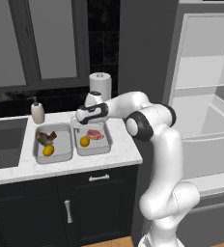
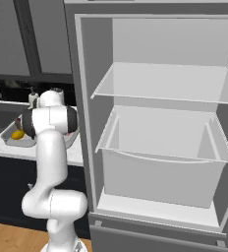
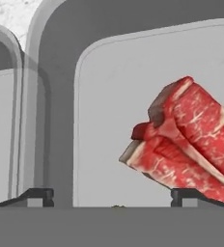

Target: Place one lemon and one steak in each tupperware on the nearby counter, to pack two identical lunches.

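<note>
Two grey tupperwares stand side by side on the white counter (image 1: 119, 149). The left tupperware (image 1: 65, 155) holds a brownish steak (image 1: 46, 137) and a lemon (image 1: 48, 150). In the right tupperware (image 1: 104, 146) lie a lemon (image 1: 85, 142) and a red steak (image 1: 96, 134). My gripper (image 1: 82, 119) hangs above the right tupperware's lemon. In the hand view my gripper (image 3: 111, 198) is open, fingertips (image 3: 36, 195) wide apart, and the red steak (image 3: 191, 140) lies on the tupperware floor (image 3: 109, 120) by the right fingertip. The left tupperware's lemon (image 2: 18, 134) shows in the right base view.
A soap dispenser (image 1: 37, 111) and a paper towel roll (image 1: 100, 83) stand at the counter's back. A dark sink (image 1: 5, 140) lies left of the tupperwares. The open white fridge (image 2: 160, 147) with bare shelves stands right of the counter.
</note>
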Controlling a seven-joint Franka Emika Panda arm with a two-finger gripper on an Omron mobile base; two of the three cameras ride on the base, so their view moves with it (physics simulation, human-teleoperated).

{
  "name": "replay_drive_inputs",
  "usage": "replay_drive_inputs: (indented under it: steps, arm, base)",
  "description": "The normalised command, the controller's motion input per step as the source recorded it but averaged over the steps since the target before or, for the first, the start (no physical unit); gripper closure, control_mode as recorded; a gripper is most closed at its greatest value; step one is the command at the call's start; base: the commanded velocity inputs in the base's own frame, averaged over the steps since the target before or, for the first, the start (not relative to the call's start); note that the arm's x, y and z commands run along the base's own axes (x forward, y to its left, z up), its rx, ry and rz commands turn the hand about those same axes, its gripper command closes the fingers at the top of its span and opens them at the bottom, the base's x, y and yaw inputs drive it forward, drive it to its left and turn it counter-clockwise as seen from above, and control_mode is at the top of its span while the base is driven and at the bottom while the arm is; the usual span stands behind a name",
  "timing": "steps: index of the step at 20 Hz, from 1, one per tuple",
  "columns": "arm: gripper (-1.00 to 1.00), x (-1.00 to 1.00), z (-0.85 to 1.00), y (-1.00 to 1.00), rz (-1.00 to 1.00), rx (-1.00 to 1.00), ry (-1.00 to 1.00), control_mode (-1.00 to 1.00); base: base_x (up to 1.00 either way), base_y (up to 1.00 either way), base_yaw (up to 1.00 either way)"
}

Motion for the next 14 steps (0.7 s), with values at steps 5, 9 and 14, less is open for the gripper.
replay_drive_inputs:
  steps: [5,9,14]
  arm:
    - [-1.0,0.0,0.63,0.05,0.09,0.22,-0.01,-1.0]
    - [-1.0,-0.5,0.75,0.47,0.02,-0.1,0.0,-1.0]
    - [-1.0,-0.87,0.48,0.59,-0.02,-0.33,0.0,-1.0]
  base:
    - [0.0,0.0,0.0]
    - [0.0,0.0,0.0]
    - [0.0,0.0,0.0]
